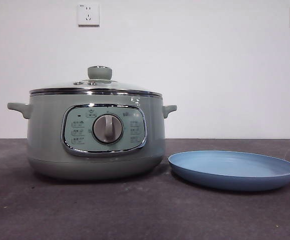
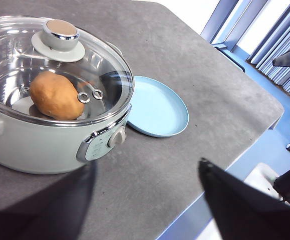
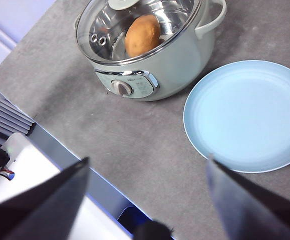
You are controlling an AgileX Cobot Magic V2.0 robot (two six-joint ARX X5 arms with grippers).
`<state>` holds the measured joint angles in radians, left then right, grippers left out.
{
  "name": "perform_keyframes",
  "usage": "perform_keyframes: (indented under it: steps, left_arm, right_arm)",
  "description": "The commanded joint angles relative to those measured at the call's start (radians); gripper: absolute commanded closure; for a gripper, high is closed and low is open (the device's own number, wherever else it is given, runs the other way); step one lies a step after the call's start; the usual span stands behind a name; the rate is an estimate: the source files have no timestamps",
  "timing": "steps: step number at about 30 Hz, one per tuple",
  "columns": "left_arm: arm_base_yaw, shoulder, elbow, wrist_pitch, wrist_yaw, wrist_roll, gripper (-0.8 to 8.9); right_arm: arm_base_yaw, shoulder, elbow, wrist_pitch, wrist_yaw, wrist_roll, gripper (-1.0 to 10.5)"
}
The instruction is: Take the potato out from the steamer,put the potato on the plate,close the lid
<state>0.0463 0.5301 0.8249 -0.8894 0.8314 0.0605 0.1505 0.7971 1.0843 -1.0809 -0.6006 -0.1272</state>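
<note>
Two grippers wait high above the table, neither near the work. The right gripper [image 3: 147,200] has its jaws spread wide with nothing between them; the left gripper [image 2: 150,200] likewise shows two dark jaws far apart and empty.

The potato [image 2: 56,95] lies inside the steamer [image 1: 95,137], on the pot's floor, seen through the glass. The lid [image 1: 95,89] sits squarely on the pot's rim, so nothing of the task looks begun. The plate [image 1: 233,170] lies on the table just beside the pot, apart from it, and bare.

The first step, as I judge it, is lifting the lid. The knob [image 2: 60,34] at its centre is the only sensible hold: come down straight over it, close the jaws around its neck under the chrome cap, and lift straight up so the rim clears the pot without dragging. Glass and chrome could slip, so a level, slow lift seems wise. The lid is best kept in hand or set well away from the plate, since the potato needs that spot.

For room, the dark table stretches open in front of the pot and beyond the plate. The table's edge runs well clear of the front of the pot in both wrist views, but anything set down should go well inside it.
</note>
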Motion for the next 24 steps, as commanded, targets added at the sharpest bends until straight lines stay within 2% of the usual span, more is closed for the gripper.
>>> perform_keyframes:
  steps: [1, 12, 18, 24]
  left_arm:
    - [-0.003, 0.011, 0.003, 0.005, -0.016, 0.014, 1.76]
    - [-0.079, 0.177, 0.159, 0.029, -0.130, 0.021, 1.81]
    - [-0.166, 0.348, 0.264, 0.120, -0.200, 0.024, 1.81]
    - [-0.268, 0.539, 0.343, 0.233, -0.329, 0.069, 1.85]
  right_arm:
    - [0.002, 0.000, 0.001, 0.002, -0.001, 0.006, 2.6]
    - [0.002, 0.001, 0.001, 0.002, -0.002, 0.006, 2.6]
    - [0.002, 0.001, 0.001, 0.002, -0.001, 0.006, 2.6]
    - [0.002, 0.001, 0.001, 0.002, -0.001, 0.006, 2.6]
